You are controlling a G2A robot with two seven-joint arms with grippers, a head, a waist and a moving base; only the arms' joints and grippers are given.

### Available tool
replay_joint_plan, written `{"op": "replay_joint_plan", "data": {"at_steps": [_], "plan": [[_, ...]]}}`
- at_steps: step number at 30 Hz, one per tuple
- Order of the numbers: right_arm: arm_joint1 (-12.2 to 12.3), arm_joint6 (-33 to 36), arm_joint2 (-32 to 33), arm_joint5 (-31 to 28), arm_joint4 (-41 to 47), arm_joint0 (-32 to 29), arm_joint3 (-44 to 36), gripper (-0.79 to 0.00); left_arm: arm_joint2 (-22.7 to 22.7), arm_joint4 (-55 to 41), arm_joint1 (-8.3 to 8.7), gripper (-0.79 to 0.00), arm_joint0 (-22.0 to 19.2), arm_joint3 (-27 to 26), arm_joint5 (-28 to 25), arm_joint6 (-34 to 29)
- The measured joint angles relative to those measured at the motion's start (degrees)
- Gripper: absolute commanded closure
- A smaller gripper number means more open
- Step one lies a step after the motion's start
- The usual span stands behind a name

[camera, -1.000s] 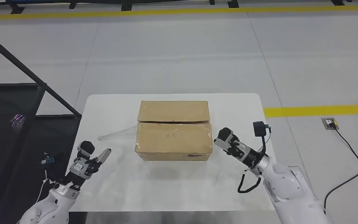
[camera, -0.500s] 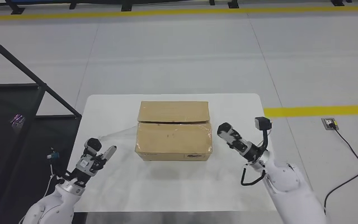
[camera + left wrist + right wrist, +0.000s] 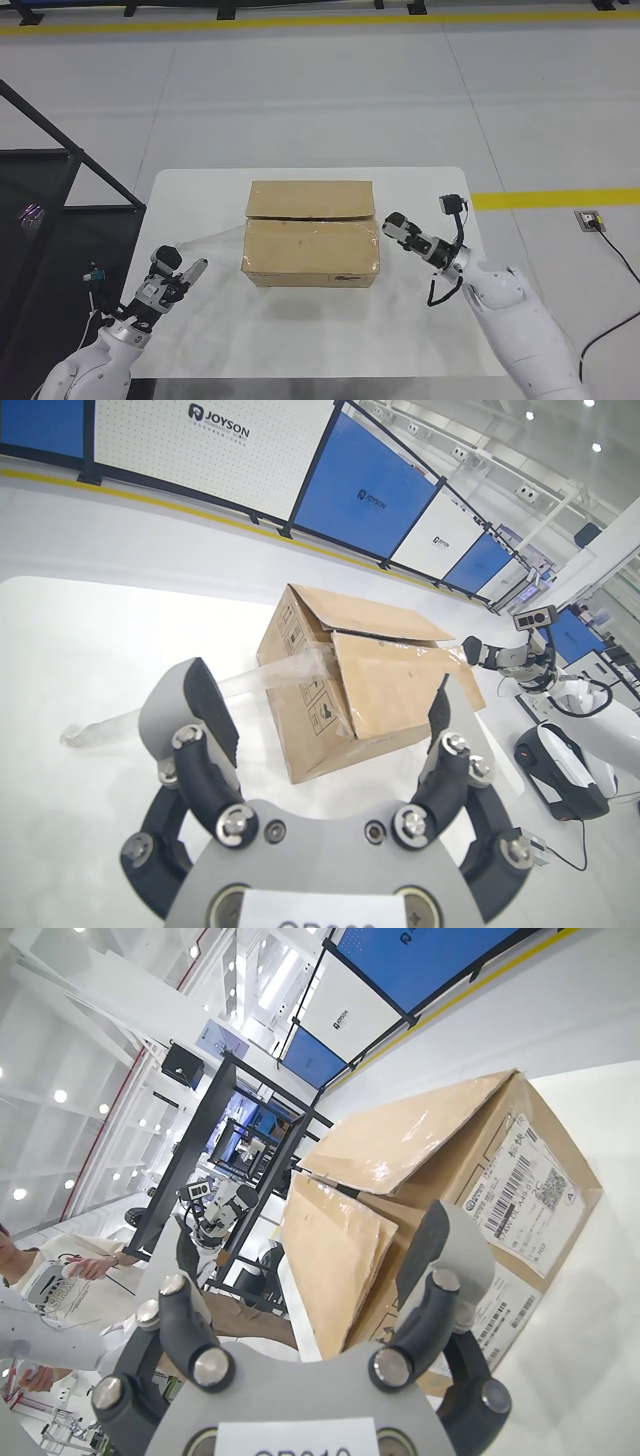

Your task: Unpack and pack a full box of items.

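A brown cardboard box [image 3: 311, 235] stands in the middle of the white table [image 3: 300, 330], its top flaps down but split along the seam. A strip of clear tape [image 3: 205, 237] trails from the box's left end onto the table. My left gripper [image 3: 172, 272] hovers open near the table's front left, facing the box [image 3: 370, 680] and the tape [image 3: 280, 672], a short way off. My right gripper [image 3: 392, 228] is open right at the box's right end; in its wrist view its right finger is in front of the labelled end and the flaps of the box [image 3: 450, 1168] show between the fingers.
A black metal frame [image 3: 60, 190] stands left of the table. There is bare table in front of the box and on both sides. The table's right edge [image 3: 478, 250] lies just beyond my right arm.
My right gripper has moved forward to the box's right end. My left gripper shifted a little toward the box, then held still. The box has not moved.
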Motion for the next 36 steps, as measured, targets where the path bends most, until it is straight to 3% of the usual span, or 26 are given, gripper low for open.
{"op": "replay_joint_plan", "data": {"at_steps": [7, 14, 20, 25, 36], "plan": [[-0.44, 4.75, -2.15, -1.53, 5.06, 1.71, 2.71, -0.785, 0.37, 0.18, -0.06, -0.785, 0.37, -0.43, 1.00, 0.52], [-0.24, 17.99, -1.96, -3.84, 23.47, 1.98, 3.16, -0.785, 0.91, 0.63, -0.04, -0.785, 0.37, -0.63, 1.44, 0.74], [1.26, 24.80, -0.72, 1.14, 33.57, -0.11, -3.01, -0.785, 1.30, 0.67, -0.06, -0.785, 0.49, -1.11, 1.73, 1.42], [3.33, 29.22, 0.57, 5.55, 33.59, -2.87, -9.30, -0.785, 1.58, -0.50, -0.17, -0.785, 0.34, -1.35, 2.88, 2.32], [7.52, 34.15, -3.16, 10.48, 21.76, -5.66, -14.36, -0.785, 3.12, 1.53, 0.15, -0.785, -0.12, -1.48, 0.90, -2.22]]}}
